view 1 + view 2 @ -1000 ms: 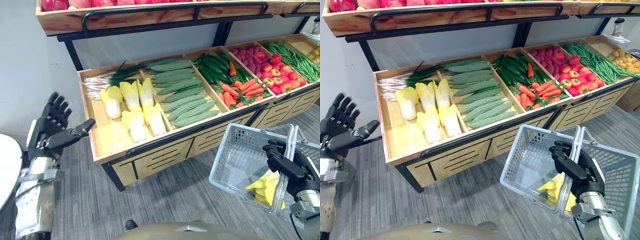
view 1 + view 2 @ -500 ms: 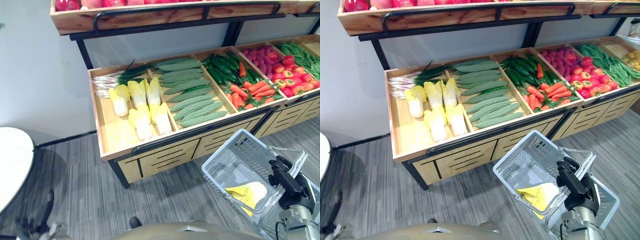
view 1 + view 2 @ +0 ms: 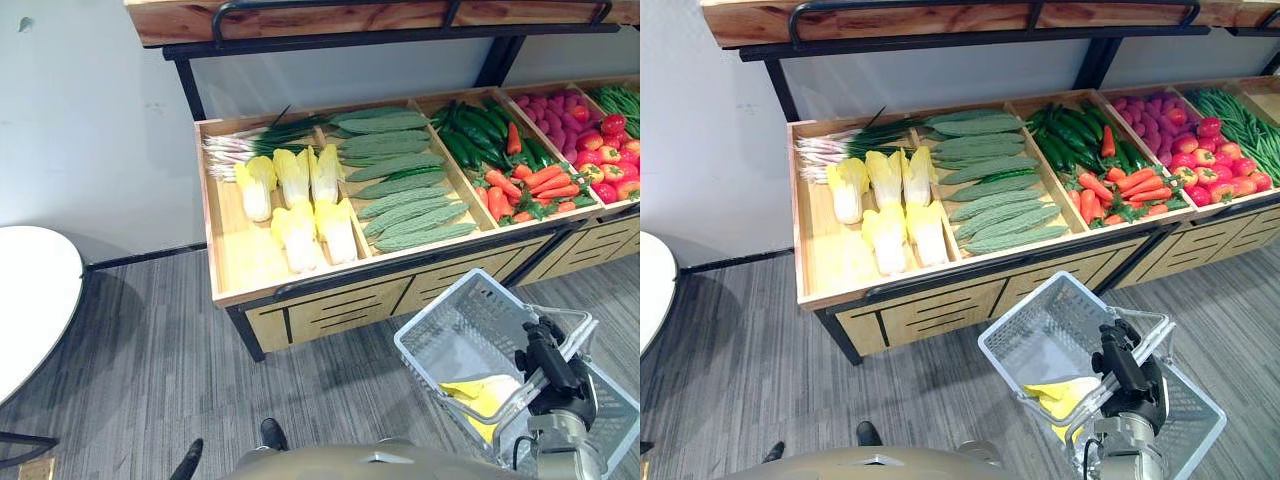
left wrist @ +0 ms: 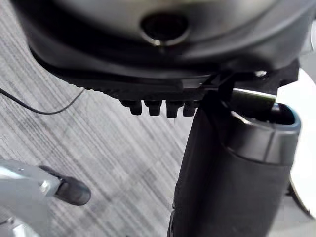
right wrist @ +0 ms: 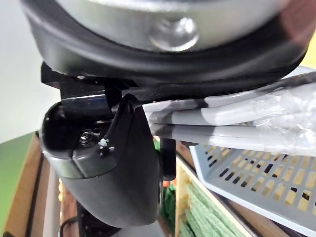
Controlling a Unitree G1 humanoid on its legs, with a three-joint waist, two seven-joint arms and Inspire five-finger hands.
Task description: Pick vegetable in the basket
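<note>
1. Right hand (image 3: 548, 362) is clenched round the handle (image 5: 222, 116) of the grey mesh basket (image 3: 440, 322).
2. A yellow leafy vegetable (image 3: 476, 396) lies inside the basket.
3. Left hand (image 4: 158, 49), raised beside the vegetable stand (image 3: 240, 270) a second ago, now hangs over the floor (image 4: 98, 148); it is open and empty. The pick appears complete.

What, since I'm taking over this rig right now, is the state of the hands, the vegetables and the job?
Right hand: shut on the handle of the grey basket, in front of the shelf.
Left hand: hangs low over the floor, away from the shelf.
A yellow vegetable lies in the basket. Yellow cabbages and bitter gourds lie on the shelf.
Done: one pick, apparently.
Left: probably raise the left hand to the shelf for any further vegetable.
</note>
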